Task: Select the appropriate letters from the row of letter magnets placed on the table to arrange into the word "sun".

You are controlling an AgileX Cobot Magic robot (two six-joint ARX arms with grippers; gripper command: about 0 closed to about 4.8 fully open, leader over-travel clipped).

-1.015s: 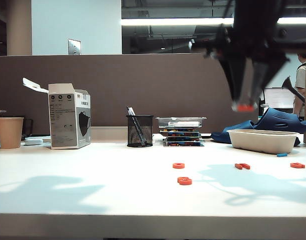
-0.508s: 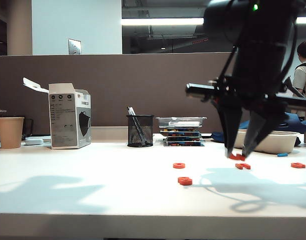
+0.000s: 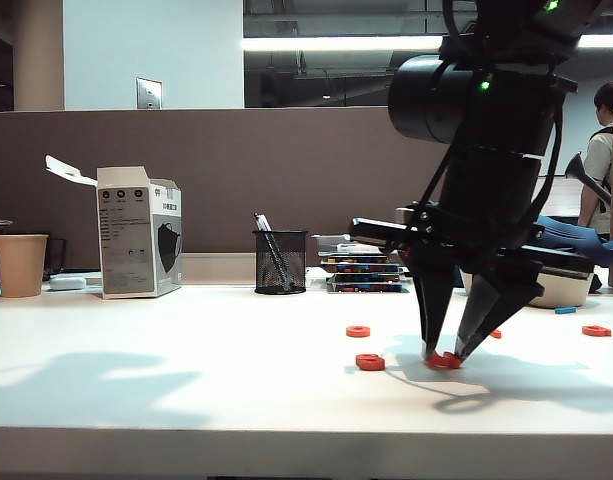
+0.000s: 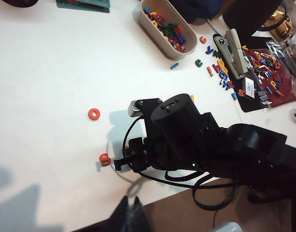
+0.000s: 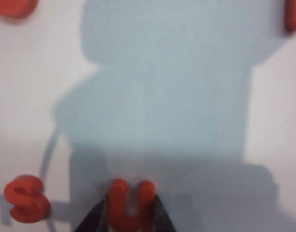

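Right gripper (image 3: 443, 356) stood point-down at the white table (image 3: 186, 390), its two dark fingers narrowed onto the orange-red letter U (image 5: 130, 203). In the right wrist view the U sat pinched between the fingertips (image 5: 92, 220), and the exterior view showed it low at the tabletop, touching or nearly so. Just beside it lay the letter S (image 5: 26, 198), apart from the U by a slim gap and seemingly on the same line.

Placing the U well would, I judged, call for setting it flat before the fingers parted, so it would not tip or skid toward the S. A straight lift afterwards should keep the fingertips from dragging the piece sideways. The gap to the S looked about right for a word; closing it further risked knocking the S out of square.

Other orange-red pieces lay well apart: a ring-shaped one (image 3: 358, 331) behind the S, and one (image 3: 596, 330) far to the right near the pale tray (image 3: 576, 290) of mixed letters. Which of the remaining pieces was the N could not be read from these views, so that choice would need a closer look.

Left gripper (image 4: 130, 217) hung high over the near side of the table, looking down on the right arm; its dark fingertips showed close together at the frame's edge, with nothing seen between them.
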